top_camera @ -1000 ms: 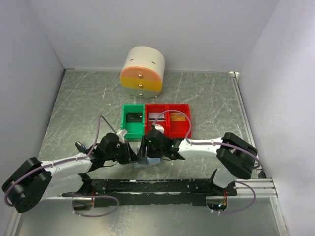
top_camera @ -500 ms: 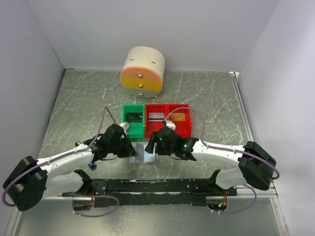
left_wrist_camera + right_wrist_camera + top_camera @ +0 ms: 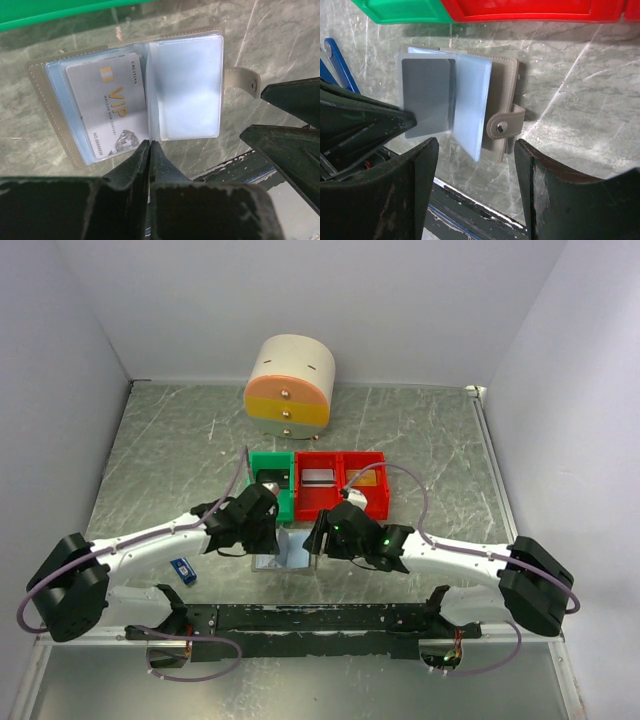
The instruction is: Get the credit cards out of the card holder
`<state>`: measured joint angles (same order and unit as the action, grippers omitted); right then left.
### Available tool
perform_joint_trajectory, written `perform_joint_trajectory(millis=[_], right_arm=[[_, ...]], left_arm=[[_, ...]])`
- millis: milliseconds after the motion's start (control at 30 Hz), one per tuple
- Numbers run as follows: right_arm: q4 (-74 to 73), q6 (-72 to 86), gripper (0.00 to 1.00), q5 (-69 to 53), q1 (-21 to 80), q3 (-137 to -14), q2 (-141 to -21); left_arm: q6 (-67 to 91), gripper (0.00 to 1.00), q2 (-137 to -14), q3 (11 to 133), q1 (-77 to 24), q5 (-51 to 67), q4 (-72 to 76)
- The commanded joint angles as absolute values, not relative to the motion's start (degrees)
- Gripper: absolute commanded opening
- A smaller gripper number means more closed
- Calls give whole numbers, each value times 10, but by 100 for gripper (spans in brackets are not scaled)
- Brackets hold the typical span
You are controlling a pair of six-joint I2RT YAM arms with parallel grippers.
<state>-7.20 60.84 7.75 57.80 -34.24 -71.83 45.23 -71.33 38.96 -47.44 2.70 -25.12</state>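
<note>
Here, left end effector (image 3: pixel 149 146) closed on a clear page of the holder; card holder (image 3: pixel 190 85) lies unfolded crosswise ahead, green bin (image 3: pixel 50 12) beyond, bare table (image 3: pixel 270 40) rightward; right end effector (image 3: pixel 476 145) spread wide.

The silver card (image 3: pixel 107 107) reads "VIP" in gold.

The holder (image 3: pixel 505 90) is boxed in: green bin (image 3: pixel 272 456) and red bins (image 3: pixel 340 455) just behind, black rail (image 3: pixel 300 618) in front, left gripper (image 3: pixel 150 144) pinching a page (image 3: pixel 107 105) at its near edge, right gripper (image 3: pixel 476 150) hanging open over it. Room to pass over the table (image 3: pixel 160 460) out left and right.
</note>
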Motion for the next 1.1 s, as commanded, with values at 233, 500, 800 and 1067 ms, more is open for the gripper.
perform_joint_trajectory(millis=[233,500,800,1067], right_arm=[[-107,661,62,148,573,-302,-637],[-118,690,63,166,573,-274,-595],[-149,701,64,184,571,-269,-572],[-180,705,65,185,541,-250,-538]], left_arm=[[489,15,-815,478,-580,-62,-288],[491,27,-868,539,-630,-89,-303],[487,46,-878,546,-658,-44,-236],[462,51,-890,539,-665,52,-142]])
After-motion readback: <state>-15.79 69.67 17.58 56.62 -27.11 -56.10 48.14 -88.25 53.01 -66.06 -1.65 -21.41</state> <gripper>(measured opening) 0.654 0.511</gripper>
